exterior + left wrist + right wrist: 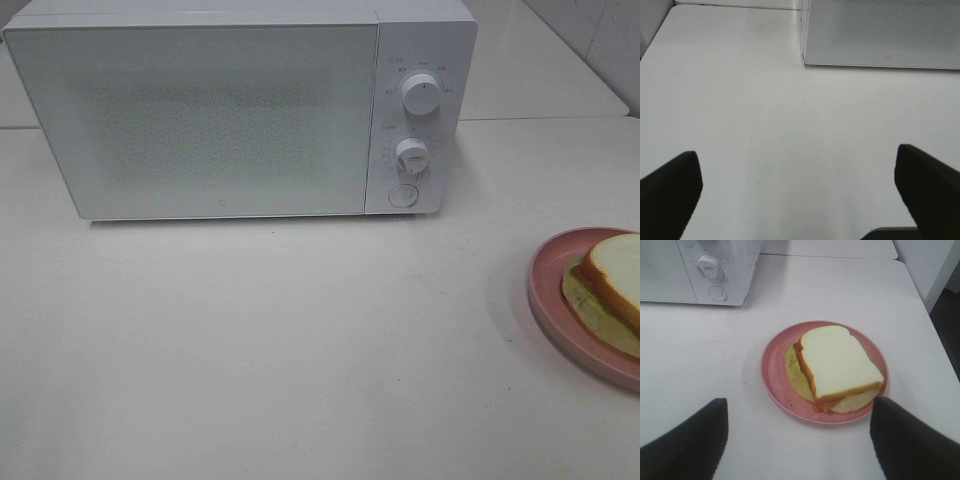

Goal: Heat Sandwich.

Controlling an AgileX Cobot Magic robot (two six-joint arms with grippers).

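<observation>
Microwave door closed; sandwich on plate, both tools released.

We note the white box-shaped microwave point(240, 110) at the back of the white desk point(280, 340). The white-bread sandwich point(837, 365) lies on a round pink plate point(774, 375) just ahead of the spread right tool point(799, 440); the left tool point(800, 185) gapes over bare desk.
</observation>
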